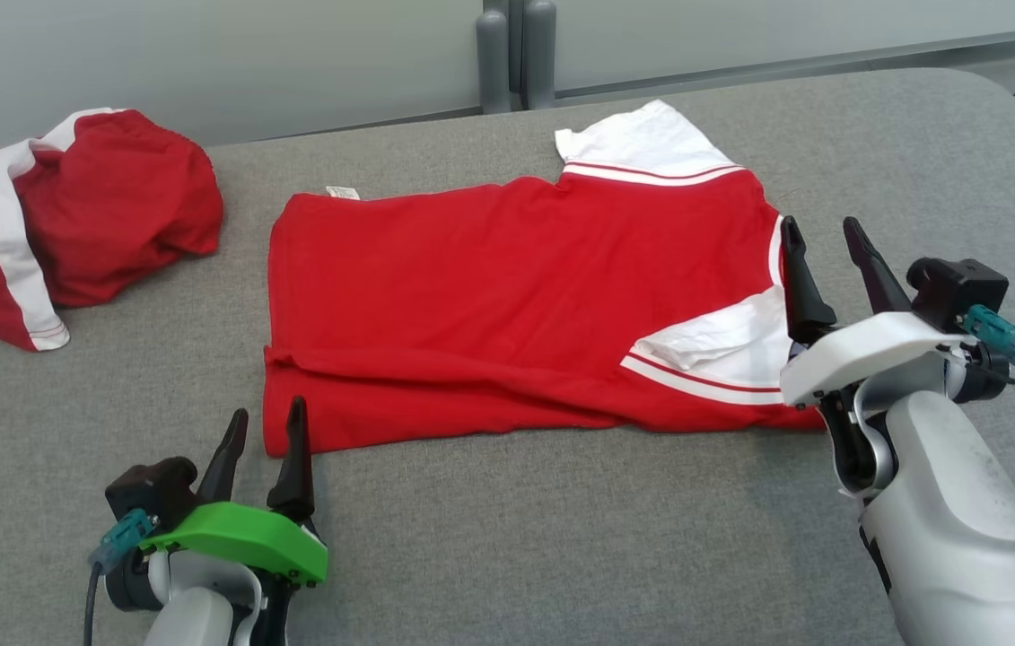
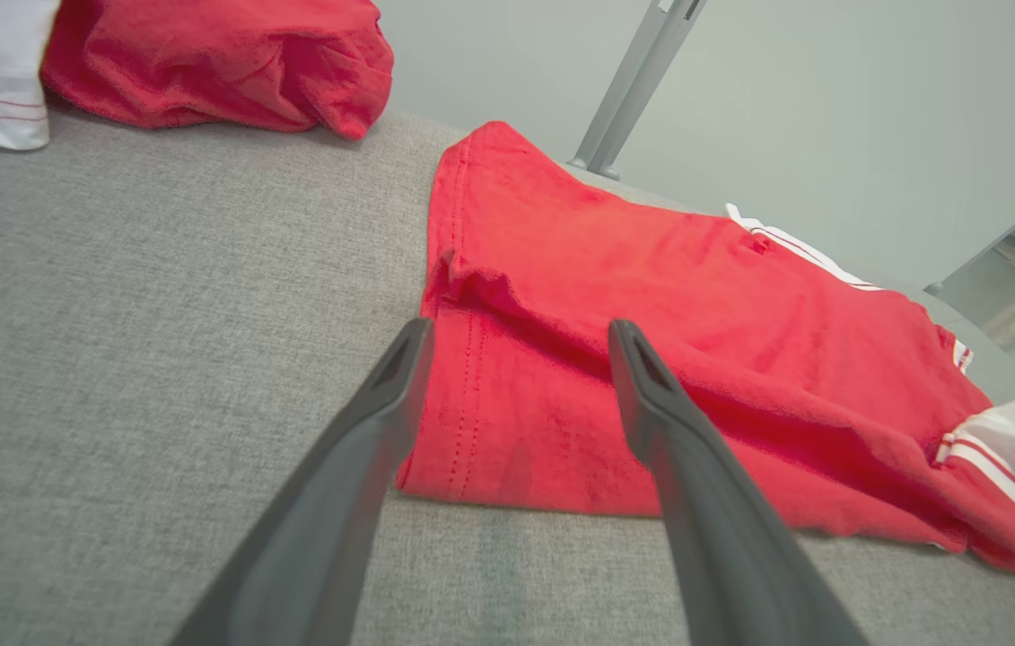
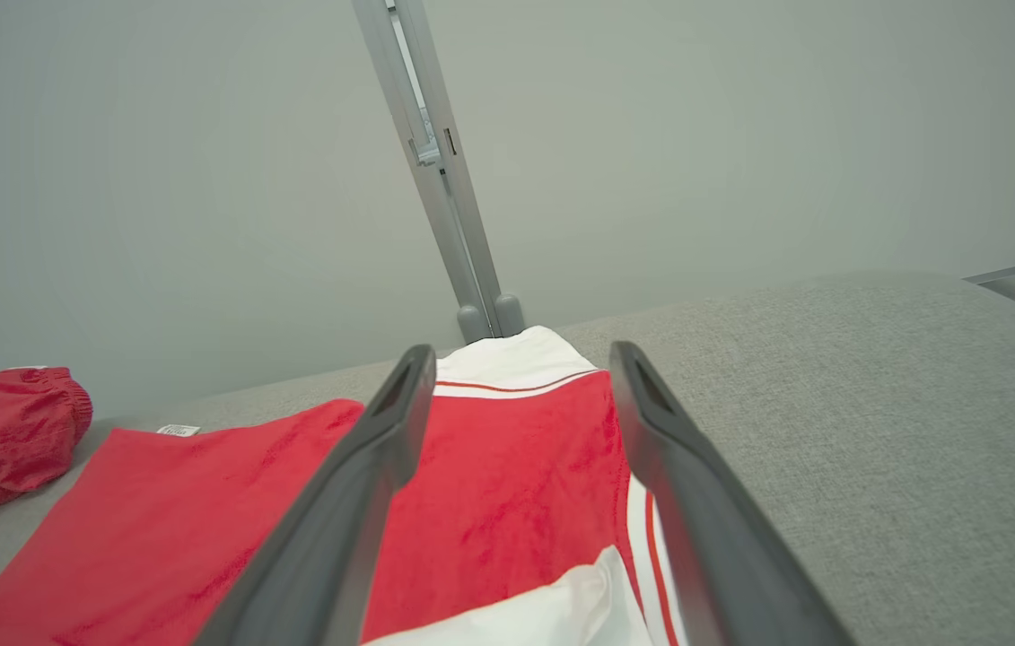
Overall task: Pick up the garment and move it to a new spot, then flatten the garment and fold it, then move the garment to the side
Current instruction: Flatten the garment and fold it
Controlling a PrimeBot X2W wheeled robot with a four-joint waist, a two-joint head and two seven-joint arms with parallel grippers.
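Two red garments lie on the grey padded table (image 1: pixel 561 556). The task garment (image 1: pixel 489 296), a red shirt with white sleeves and striped trim, lies spread flat near the middle of the table. One white sleeve (image 1: pixel 642 139) points toward the far edge. The other sleeve (image 1: pixel 731 345) is turned in over the red body at the near right corner. A small white label (image 1: pixel 343 191) shows at the far left corner. In the left wrist view a raised crease runs across the fabric just behind the near left corner.

The left gripper (image 1: pixel 269 408) stands at the near left corner of the garment, fingers pointing away from the robot. Its jaws are spread wide and hold nothing. No fingertip touches the hem.

The right gripper (image 1: pixel 821 222) stands at the right edge of the garment, above the turned-in sleeve. Its jaws are likewise spread wide and grip nothing; the right wrist view shows red and white fabric lying between and beyond the fingers.

The second garment (image 1: pixel 94 206), red with a white band, sits crumpled at the far left of the table, well apart from the shirt. A grey post (image 1: pixel 516 54) rises behind the far edge.
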